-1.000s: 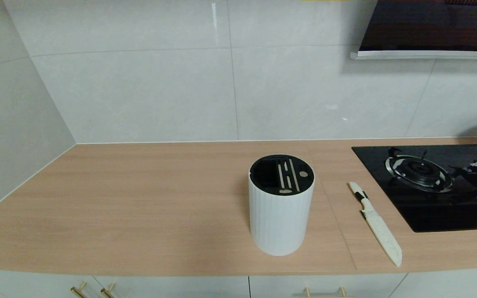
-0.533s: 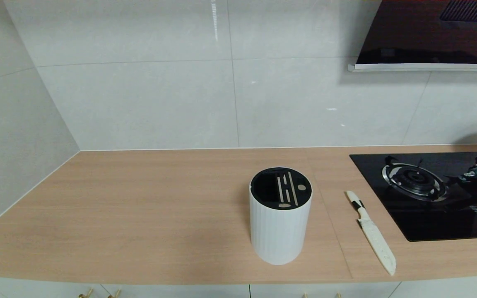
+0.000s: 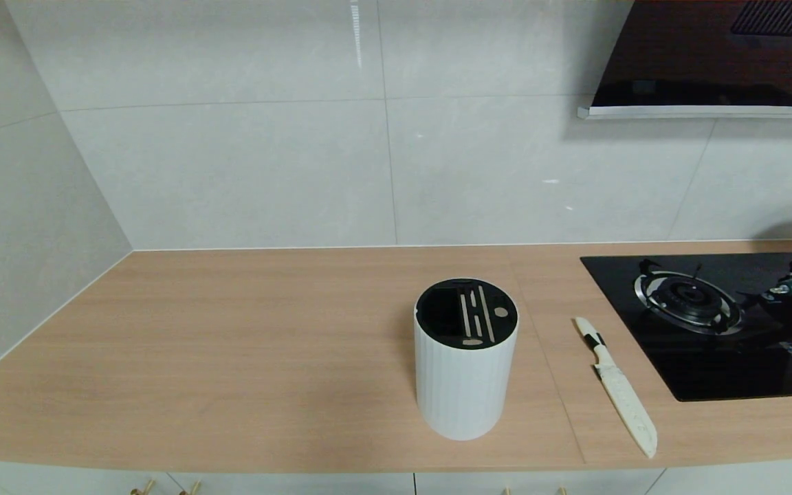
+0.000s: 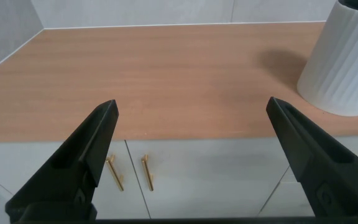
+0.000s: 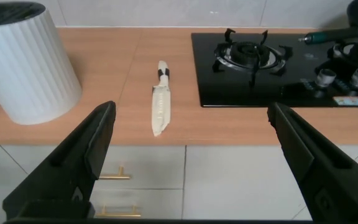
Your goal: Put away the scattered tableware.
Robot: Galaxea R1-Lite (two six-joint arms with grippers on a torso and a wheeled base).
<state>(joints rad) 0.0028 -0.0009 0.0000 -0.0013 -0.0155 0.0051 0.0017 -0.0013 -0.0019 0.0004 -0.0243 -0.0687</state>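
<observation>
only your head camera has moved; the knife (image 3: pixel 619 395) lies flat on the counter (image 3: pixel 231 344) near the white holder (image 3: pixel 466 385), untouched. your left gripper (image 4: pixel 190 106) and right gripper (image 5: pixel 190 107) are wide apart, holding nothing

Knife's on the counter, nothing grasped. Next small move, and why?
Probably bring the right gripper forward and down over the knife, at its handle end: its fingers are open, it sits short of the counter front edge, and the knife lies flat right of the white holder, on that arm's side.
</observation>
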